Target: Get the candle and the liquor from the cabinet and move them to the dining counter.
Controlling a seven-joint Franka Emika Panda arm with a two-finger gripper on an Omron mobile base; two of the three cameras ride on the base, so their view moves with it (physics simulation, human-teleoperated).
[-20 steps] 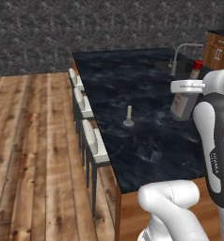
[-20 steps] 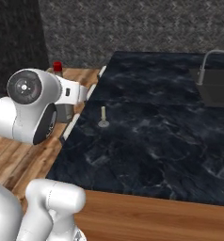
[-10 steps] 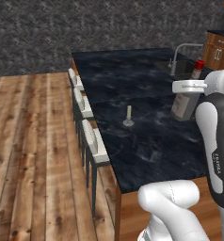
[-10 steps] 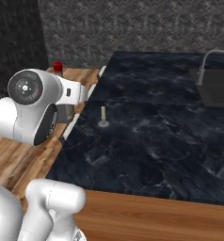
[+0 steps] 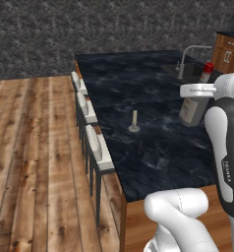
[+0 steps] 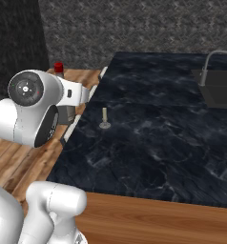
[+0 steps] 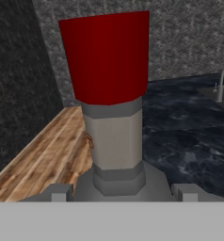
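The liquor, a grey bottle with a red cap, rises right in front of the hand camera. My gripper is shut on its broad body, a fingertip showing on either side. From the left base view the liquor hangs upright under my white wrist, over the right part of the dining counter. Its red cap sticks up behind my arm in the right base view. The candle stands upright in its small holder on the black marble, left of the bottle and apart from it; the candle is near the stool-side edge. The cabinet is beyond the sink.
White stools line the counter's left edge over the wooden floor. A sink with a curved faucet sits in the counter's far right part, just behind the bottle. Lower wooden drawers stand beyond it.
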